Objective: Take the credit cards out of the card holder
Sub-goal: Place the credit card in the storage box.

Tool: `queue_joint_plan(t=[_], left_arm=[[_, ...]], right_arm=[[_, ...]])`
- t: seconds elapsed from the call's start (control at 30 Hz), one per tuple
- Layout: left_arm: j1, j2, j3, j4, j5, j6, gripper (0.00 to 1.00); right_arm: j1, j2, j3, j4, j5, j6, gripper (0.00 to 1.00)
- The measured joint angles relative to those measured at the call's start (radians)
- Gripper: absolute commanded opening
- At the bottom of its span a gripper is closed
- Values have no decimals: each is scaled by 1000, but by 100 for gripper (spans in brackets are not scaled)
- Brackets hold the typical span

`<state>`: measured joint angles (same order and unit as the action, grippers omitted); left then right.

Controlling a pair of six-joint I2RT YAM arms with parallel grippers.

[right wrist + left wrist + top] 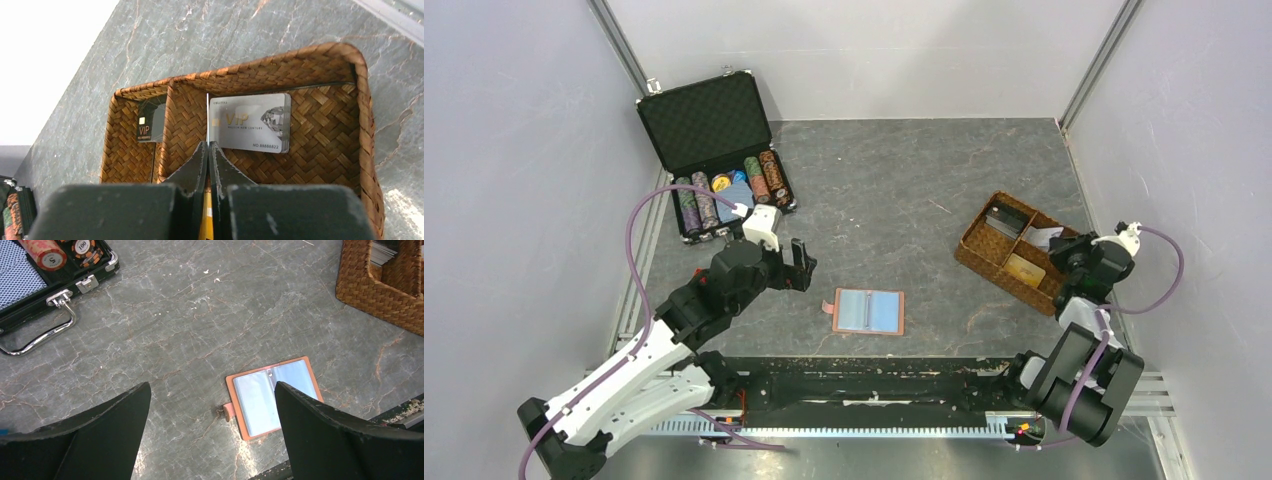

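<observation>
Grey marbled stone makes up the surface [894, 180], boxed in by pale walls. Near its front edge, roughly midway between the two arms, the card holder [869, 311] lies opened flat. Its pale blue clear sleeves face up and its short snap tab [828, 307] sticks out on the left.

The left tool [796, 262] hangs just left of the card holder with its fingers [110, 425] spread wide, touching nothing. From the left wrist camera, the card holder shows beyond the two black fingers, partly hidden behind the right-hand one.

At the right, a woven tray [986, 270] sits well apart from the card holder. The right tool [208, 146] is over that tray, pressed together on a thin white card [207, 117] (seen edge-on, so only a pale line). Beyond it, a silver card [250, 122] marked VIP lies in the wide compartment, and a dark card [150, 125] leans in the neighbouring one. From above, a tan card [1024, 270] shows in the nearer compartment.

At the far left, a black chip case [709, 125] stands with its lid raised and rows of chips [754, 180] inside.
</observation>
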<state>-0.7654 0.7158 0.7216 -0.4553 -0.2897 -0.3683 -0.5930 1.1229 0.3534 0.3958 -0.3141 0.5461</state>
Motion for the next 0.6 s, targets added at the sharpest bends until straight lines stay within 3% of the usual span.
queue_joint_plan(t=[0.6], left_arm=[[0, 2, 23, -26, -1, 34, 100]], right_arm=[[0, 105, -100, 267, 2, 107, 1]])
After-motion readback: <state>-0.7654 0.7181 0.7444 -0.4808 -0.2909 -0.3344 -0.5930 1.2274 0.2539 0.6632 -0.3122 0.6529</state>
